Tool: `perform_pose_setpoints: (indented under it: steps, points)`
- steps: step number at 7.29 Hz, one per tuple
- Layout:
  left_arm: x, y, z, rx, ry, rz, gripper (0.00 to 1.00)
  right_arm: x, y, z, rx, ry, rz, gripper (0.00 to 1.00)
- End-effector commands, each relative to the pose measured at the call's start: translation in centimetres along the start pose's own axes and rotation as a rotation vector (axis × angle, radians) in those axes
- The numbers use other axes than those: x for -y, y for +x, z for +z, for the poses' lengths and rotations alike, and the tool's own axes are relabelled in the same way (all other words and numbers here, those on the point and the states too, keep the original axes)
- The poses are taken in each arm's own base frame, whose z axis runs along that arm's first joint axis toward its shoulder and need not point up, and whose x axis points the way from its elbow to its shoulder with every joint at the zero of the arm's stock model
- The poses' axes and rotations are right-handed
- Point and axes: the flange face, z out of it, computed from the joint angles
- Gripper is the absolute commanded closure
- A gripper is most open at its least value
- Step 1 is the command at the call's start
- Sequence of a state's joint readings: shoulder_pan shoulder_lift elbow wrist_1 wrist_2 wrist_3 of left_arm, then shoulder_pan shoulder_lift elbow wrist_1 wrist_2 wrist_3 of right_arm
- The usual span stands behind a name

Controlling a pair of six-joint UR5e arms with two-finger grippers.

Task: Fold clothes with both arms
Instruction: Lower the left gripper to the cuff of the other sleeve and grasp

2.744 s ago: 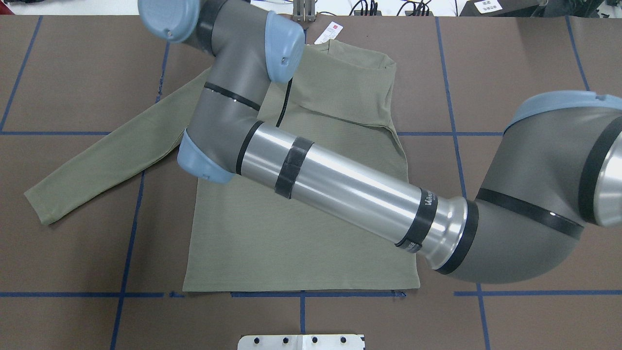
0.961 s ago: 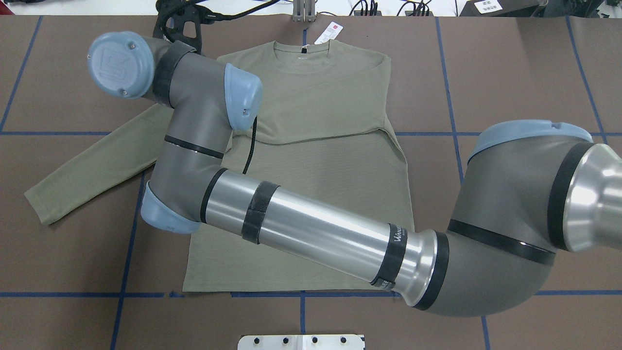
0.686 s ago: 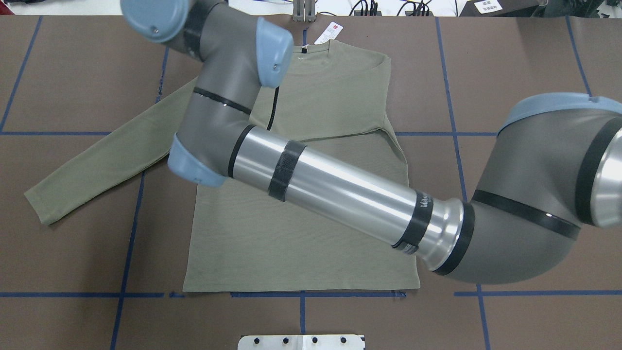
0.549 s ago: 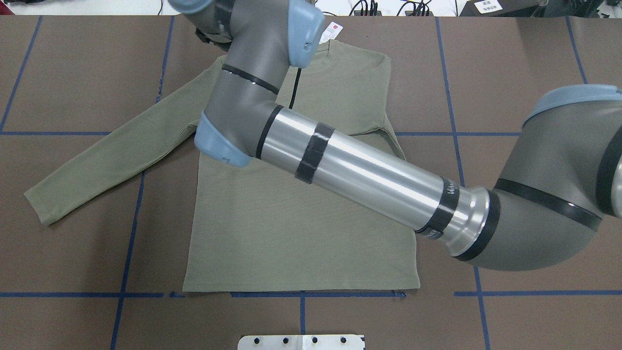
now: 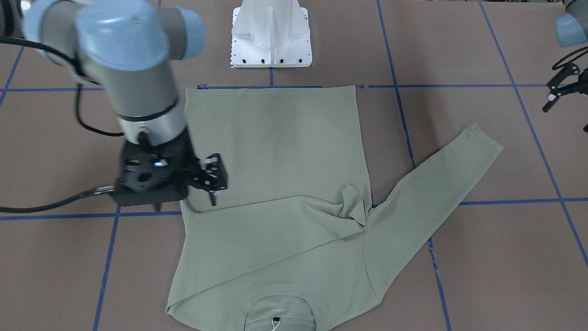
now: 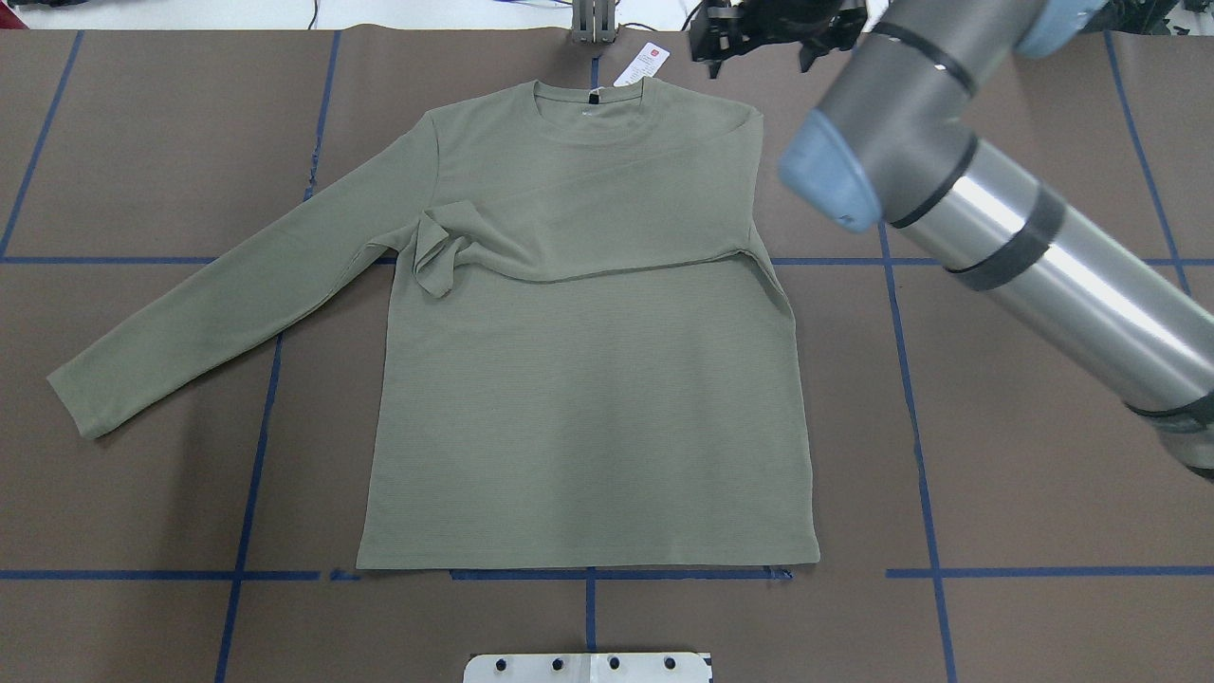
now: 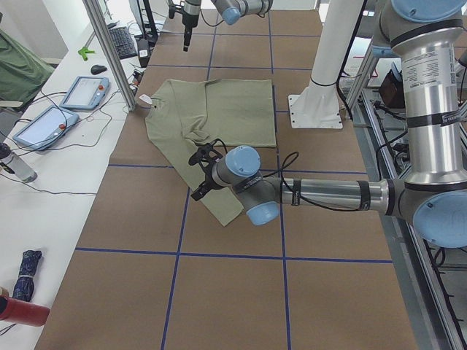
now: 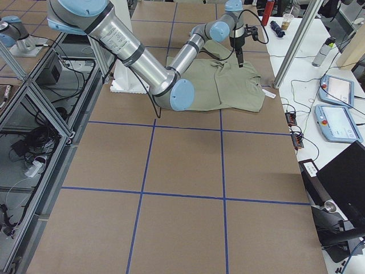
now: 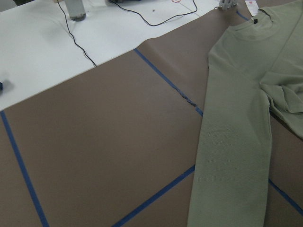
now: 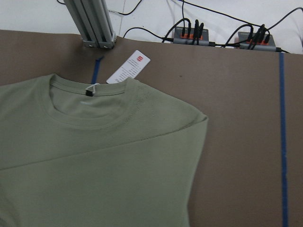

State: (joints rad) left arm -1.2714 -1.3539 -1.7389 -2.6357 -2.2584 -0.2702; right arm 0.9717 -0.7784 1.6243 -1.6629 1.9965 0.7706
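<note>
The sage-green shirt (image 6: 588, 398) lies flat, collar at the far edge with its white hang tag (image 6: 643, 64). One sleeve is folded across the chest and ends in a bunched cuff (image 6: 438, 256). The other sleeve (image 6: 209, 313) stretches out flat on the robot's left. My right gripper (image 6: 763, 33) hovers past the shirt's right shoulder, open and empty. Its wrist view shows the collar (image 10: 87, 97) and no fingers. My left gripper (image 5: 558, 89) sits off the cloth beyond the outstretched sleeve; it is open and empty.
The white pedestal base (image 5: 271, 34) stands at the near edge by the hem. An aluminium post (image 10: 94, 23) and power strips (image 10: 189, 33) line the far edge. Tablets (image 7: 58, 109) lie on the white side table. Blue tape lines (image 6: 256, 417) grid the brown mat.
The right arm, which lay across the shirt toward its left shoulder, has swung back right past the right shoulder. The folded sleeve's bunched cuff now shows on the chest.
</note>
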Motion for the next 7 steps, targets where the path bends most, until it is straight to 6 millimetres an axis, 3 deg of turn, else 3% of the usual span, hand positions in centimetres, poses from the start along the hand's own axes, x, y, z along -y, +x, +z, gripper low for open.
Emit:
perform_pose_setpoints:
  steps: [1, 2, 3, 5, 7]
  points:
    - [-5.7, 3.7, 4.3, 0.064, -0.096, 0.065, 0.00, -2.8, 13.4, -2.0, 0.036, -0.046, -0.064, 0.00]
    - [-7.6, 5.4, 5.8, 0.050, -0.143, 0.097, 0.00, -5.1, 15.2, -2.5, 0.031, -0.042, -0.068, 0.00]
    - [-8.8, 7.4, 7.8, 0.040, -0.179, 0.139, 0.00, -6.0, 15.8, -3.0, 0.030, -0.035, -0.070, 0.00]
    - [-10.0, 9.3, 9.7, 0.033, -0.211, 0.178, 0.02, -6.3, 16.0, -3.1, 0.027, -0.031, -0.069, 0.00]
    - [-10.8, 9.0, 11.2, 0.052, -0.229, 0.185, 0.29, -6.4, 15.9, -3.0, 0.029, -0.030, -0.072, 0.00]
